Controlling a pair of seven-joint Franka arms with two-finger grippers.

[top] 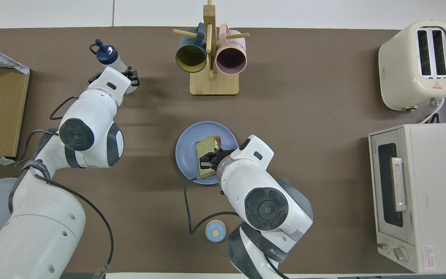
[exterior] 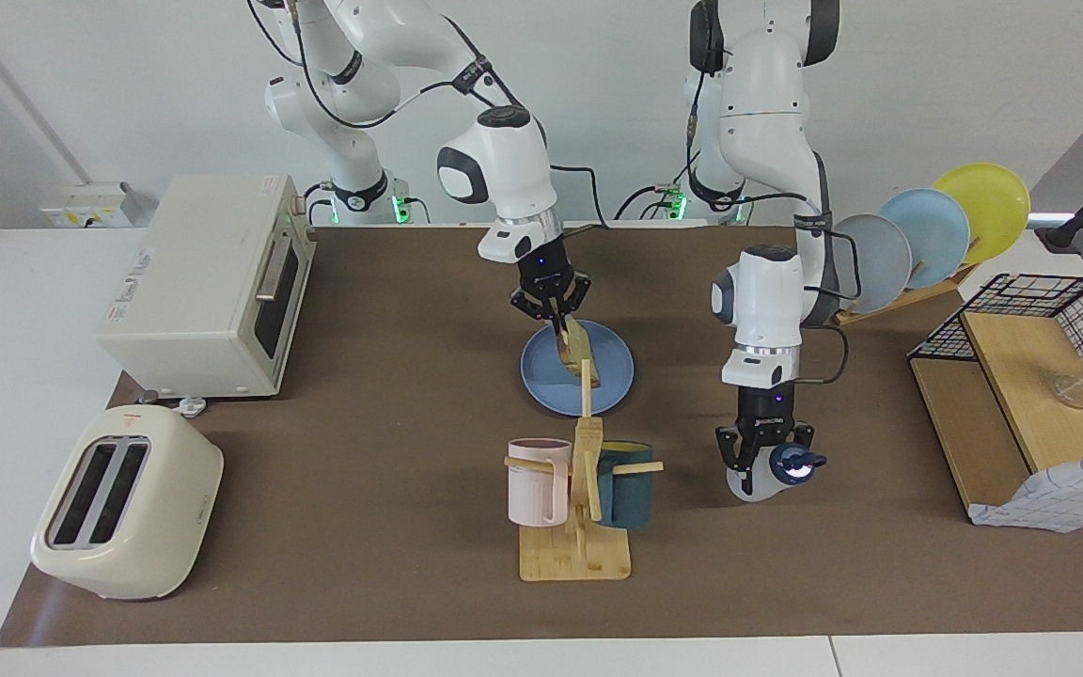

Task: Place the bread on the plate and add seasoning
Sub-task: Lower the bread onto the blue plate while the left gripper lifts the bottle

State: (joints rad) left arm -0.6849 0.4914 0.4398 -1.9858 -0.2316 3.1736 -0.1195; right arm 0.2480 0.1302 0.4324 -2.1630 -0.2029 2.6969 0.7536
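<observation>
Bread (exterior: pixel 578 355) — tilted on edge over the blue plate (exterior: pixel 612 387) at frame centre, pinched by my right gripper (exterior: pixel 556 320) | seasoning bottle (exterior: pixel 776 468) — lower right of centre, leaning on the brown mat, my left gripper (exterior: pixel 756 453) clamped round its body | mug rack (exterior: pixel 579 508) just below the plate

The toaster oven (top: pixel 420 193) has a red and white sticker (top: pixel 429 252) with a warning sign, and the toaster (top: pixel 416 66) has a small red triangle sign (top: pixel 436 84). Their words are too small to read.
</observation>
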